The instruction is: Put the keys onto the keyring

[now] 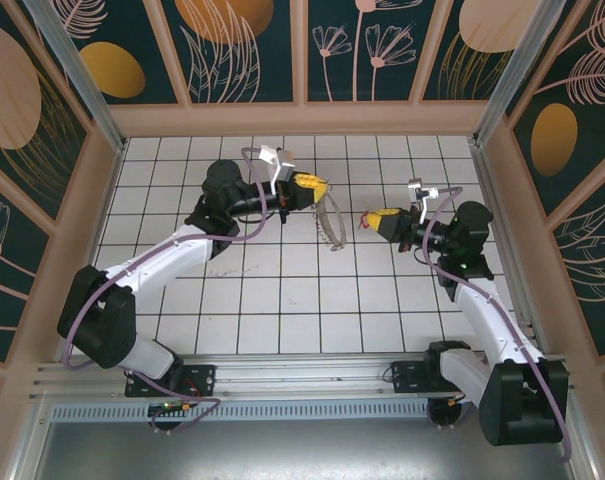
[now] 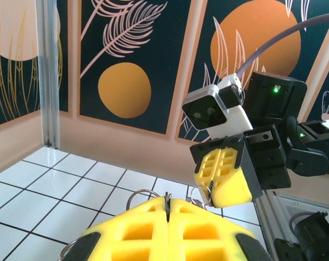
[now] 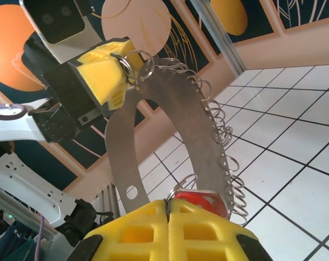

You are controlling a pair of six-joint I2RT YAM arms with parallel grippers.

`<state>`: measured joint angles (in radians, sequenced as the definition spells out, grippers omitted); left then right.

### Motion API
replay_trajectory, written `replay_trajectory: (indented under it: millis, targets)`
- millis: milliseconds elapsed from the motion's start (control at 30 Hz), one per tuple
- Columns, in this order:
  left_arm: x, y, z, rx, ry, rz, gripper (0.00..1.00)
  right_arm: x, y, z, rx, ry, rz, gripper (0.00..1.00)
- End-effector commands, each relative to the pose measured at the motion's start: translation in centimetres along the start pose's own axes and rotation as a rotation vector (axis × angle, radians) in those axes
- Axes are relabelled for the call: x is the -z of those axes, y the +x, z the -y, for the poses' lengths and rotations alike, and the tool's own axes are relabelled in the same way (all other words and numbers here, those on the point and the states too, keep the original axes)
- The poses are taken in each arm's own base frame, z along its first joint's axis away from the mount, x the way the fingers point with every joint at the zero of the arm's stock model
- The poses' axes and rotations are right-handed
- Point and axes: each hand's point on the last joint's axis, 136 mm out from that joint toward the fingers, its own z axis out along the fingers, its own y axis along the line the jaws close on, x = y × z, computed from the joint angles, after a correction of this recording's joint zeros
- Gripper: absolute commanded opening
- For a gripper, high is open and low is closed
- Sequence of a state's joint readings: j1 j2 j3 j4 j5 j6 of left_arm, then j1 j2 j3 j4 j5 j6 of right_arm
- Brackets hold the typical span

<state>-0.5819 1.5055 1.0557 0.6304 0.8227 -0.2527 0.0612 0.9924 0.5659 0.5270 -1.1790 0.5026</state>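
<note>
My left gripper [image 1: 320,187] is held above the table, shut on the top end of a curved metal band [image 1: 329,225] that carries several split keyrings [image 3: 225,142] along its edge. In the right wrist view the band [image 3: 188,117] arches from the left gripper [image 3: 129,73] down toward me. My right gripper [image 1: 375,218] is shut on a small ring [image 3: 187,182] that holds a red-headed key [image 3: 199,198], just right of the band's lower end. From the left wrist view, the left gripper [image 2: 168,200] is shut, and the right gripper [image 2: 211,192] pinches its ring [image 2: 200,193] close in front.
White tiled table [image 1: 282,300] enclosed by wooden walls with patterned panels [image 1: 242,40]. An aluminium post [image 2: 49,70] stands at the back left corner. Both arms meet over the table's far middle.
</note>
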Motion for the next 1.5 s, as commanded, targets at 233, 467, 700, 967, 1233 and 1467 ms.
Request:
replay_trajectory:
  millis: [233,467,700,967,1233,1467]
  targets:
    - [-1.4,0.0,1.5,-0.033,0.169,-0.078,0.00,-0.1,-2.6,-2.2,0.204,-0.047,-0.005,0.00]
    - [-1.7,-0.1,2.1,-0.042,0.231,-0.107,0.00,-1.3,-3.2,-3.0,0.270,-0.072,-0.029,0.00]
    - [-2.1,0.1,1.9,-0.042,0.252,-0.132,0.00,-3.4,-3.3,-4.0,0.308,-0.113,-0.089,0.00]
    - [-2.5,0.4,1.5,-0.035,0.259,-0.145,0.00,-3.9,-3.9,-4.8,0.331,-0.146,-0.100,0.00]
    - [-2.6,0.2,1.4,-0.033,0.265,-0.144,0.00,-4.6,-3.5,-4.6,0.322,-0.163,-0.118,0.00]
    - [-2.5,0.0,1.7,-0.037,0.276,-0.143,0.00,-4.9,-3.6,-4.1,0.314,-0.156,-0.121,0.00]
